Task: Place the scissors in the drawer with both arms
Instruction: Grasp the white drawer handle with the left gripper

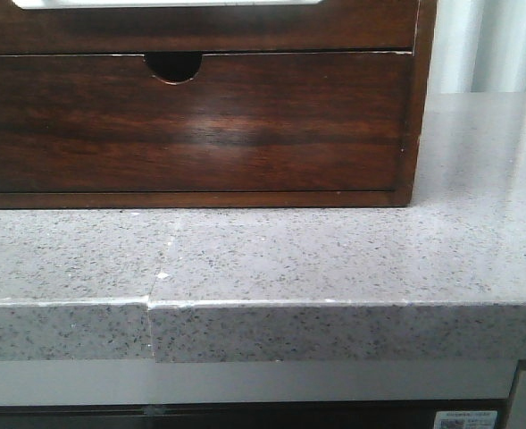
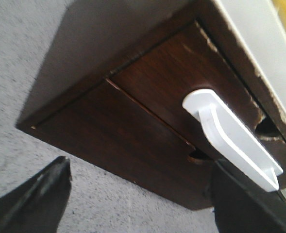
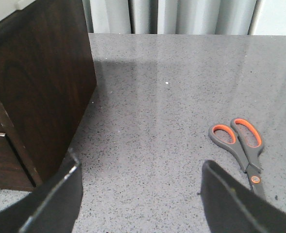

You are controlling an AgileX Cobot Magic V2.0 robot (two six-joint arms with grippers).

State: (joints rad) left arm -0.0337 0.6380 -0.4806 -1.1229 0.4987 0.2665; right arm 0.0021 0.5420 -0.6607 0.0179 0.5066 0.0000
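Note:
The scissors, grey with orange-lined handles, lie flat on the speckled grey counter to the right of the cabinet; their blades are hidden behind one of my right fingers. My right gripper is open and empty above bare counter, between the cabinet's side and the scissors. The drawer is the upper one, closed, with a white handle piece on its front; only its lower strip shows in the front view. My left gripper is open and empty, high in front of the cabinet. Neither gripper shows in the front view.
The lower drawer with a small half-round notch is closed. The dark wooden cabinet stands at the counter's left back. The counter's front edge has a seam. Pale curtains hang behind.

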